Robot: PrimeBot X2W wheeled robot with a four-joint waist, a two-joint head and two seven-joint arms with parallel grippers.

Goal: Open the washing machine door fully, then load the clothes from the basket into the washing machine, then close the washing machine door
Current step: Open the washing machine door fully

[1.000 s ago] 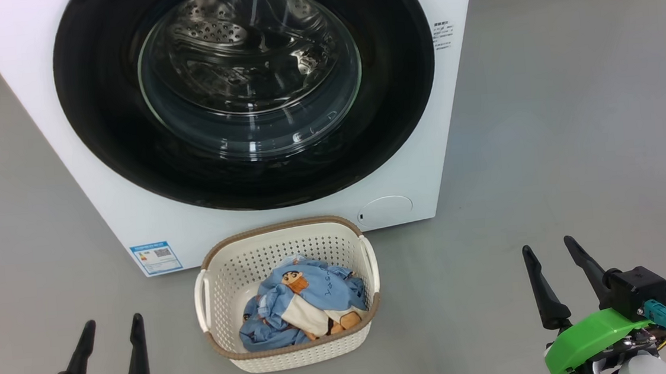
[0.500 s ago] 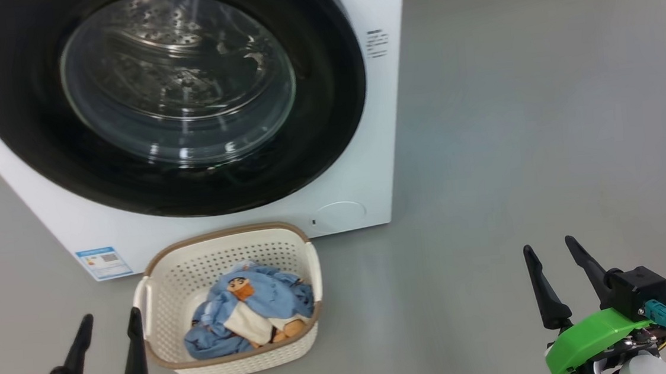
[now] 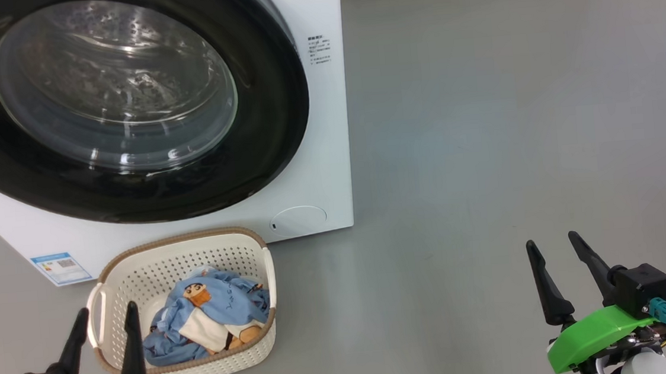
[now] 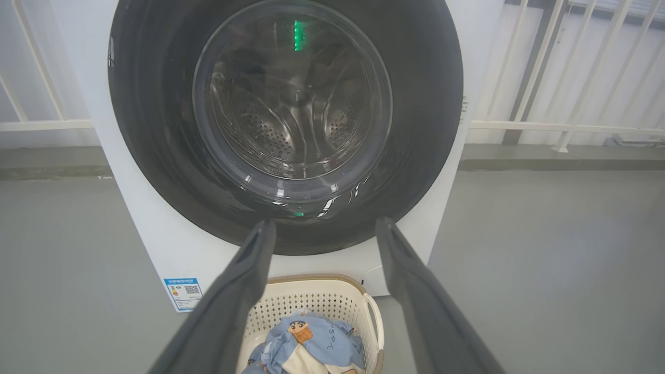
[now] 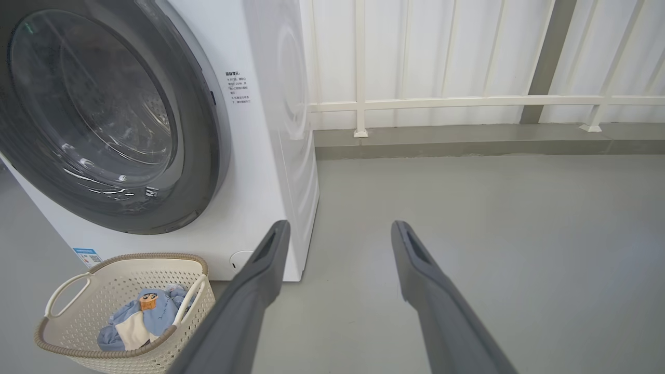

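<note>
Head view: left gripper (image 3: 108, 308) and right gripper (image 3: 551, 240) sit low at either side, fingers pointing up, spread apart and empty. The clothes (image 3: 211, 306) lie in the basket (image 3: 179, 239), just before the washing machine (image 3: 330, 151). The washing machine door (image 3: 280, 114) is closed.

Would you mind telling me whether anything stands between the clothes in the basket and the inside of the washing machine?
Yes: the washing machine door is shut and covers the opening that the clothes must go through. They lie in the basket, which sits just below the door, and nothing else visible is in the way.
</note>
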